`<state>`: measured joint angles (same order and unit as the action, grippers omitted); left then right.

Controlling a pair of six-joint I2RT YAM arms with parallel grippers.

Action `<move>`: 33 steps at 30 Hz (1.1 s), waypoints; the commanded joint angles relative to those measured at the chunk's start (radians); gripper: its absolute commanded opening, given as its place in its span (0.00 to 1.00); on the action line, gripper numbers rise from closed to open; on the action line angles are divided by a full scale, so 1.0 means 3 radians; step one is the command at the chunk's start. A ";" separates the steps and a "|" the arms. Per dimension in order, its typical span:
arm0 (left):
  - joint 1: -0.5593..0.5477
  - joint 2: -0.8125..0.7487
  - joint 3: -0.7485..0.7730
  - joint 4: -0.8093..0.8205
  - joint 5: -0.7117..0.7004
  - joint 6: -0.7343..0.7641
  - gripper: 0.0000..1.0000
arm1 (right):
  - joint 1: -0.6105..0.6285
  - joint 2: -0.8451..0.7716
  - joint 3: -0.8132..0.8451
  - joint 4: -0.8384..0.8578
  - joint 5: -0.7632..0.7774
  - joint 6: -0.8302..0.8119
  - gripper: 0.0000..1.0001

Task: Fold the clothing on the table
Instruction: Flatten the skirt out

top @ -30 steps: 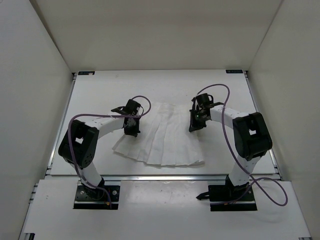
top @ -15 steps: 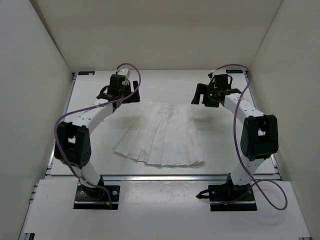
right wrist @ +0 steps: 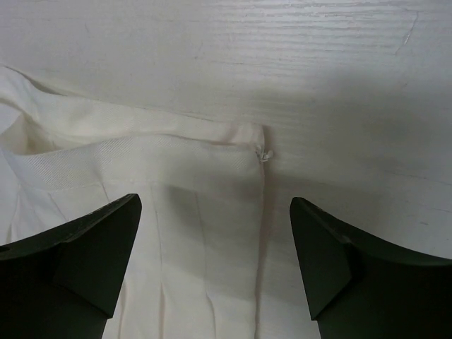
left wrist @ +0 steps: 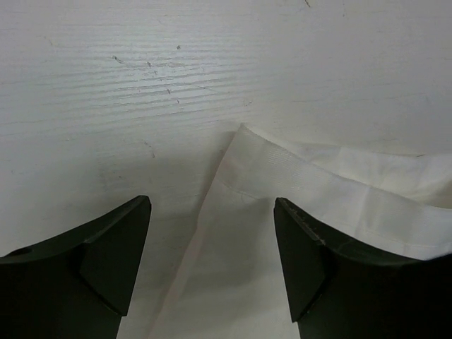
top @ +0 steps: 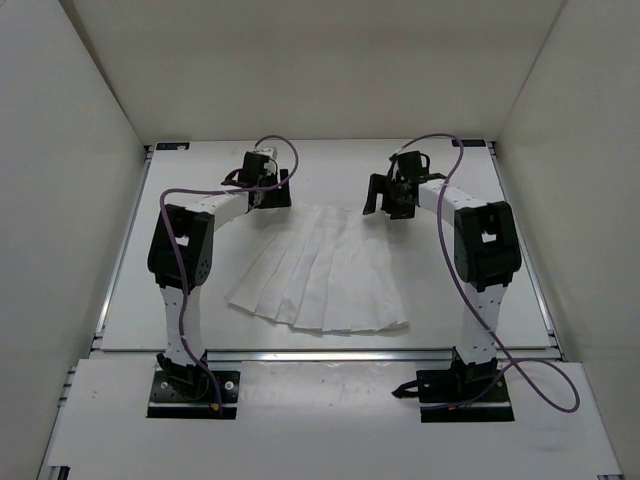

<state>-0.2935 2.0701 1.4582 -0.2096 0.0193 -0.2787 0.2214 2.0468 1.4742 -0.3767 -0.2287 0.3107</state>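
**A:** Clothing [top: 325, 270] is lying flat in the middle of the surface [top: 200, 300], with its narrow top band pointing to 12 o'clock and the wide pleated hem fanning toward 6 o'clock. What are the arms doing?

**B:** The left end effector [left wrist: 212, 261] is hovering over the garment's 11 o'clock corner, jaws spread wide and gripping nothing. The right end effector [right wrist: 215, 254] is hovering over the 1 o'clock corner, equally spread and empty. A small tuft of loose thread is sitting right at that corner.

**A:** So what is making this step go well?

**B:** I am reading it as lining up to pinch the two top corners. Each arm should be biting well into the band, not just its tip, and the right one should be avoiding that tuft. Both should then be lifting at matching height and carrying the band toward 6 o'clock. Keeping the fabric taut between them should be stopping the pleats from bunching.

**A:** Are any containers coming into it?

**B:** None is showing in any view, so nothing is sitting inside anything.
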 commanded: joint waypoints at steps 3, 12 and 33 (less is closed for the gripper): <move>0.0089 -0.0003 0.0135 0.0146 0.0268 -0.0099 0.79 | 0.0070 0.0203 0.0337 -0.0191 0.0246 0.0059 0.82; 0.0033 0.0268 0.0334 -0.0032 0.0304 -0.0124 0.70 | 0.0095 0.0443 0.0557 -0.0508 0.0389 0.0048 0.63; 0.0094 0.0433 0.1995 -0.0835 0.0529 -0.0068 0.00 | -0.0298 0.0045 0.1287 -0.0462 0.0190 -0.0018 0.00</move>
<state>-0.2829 2.3013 1.9202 -0.4511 0.1516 -0.3157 0.1883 2.1605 1.6932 -0.5503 -0.1524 0.3325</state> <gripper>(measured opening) 0.046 0.034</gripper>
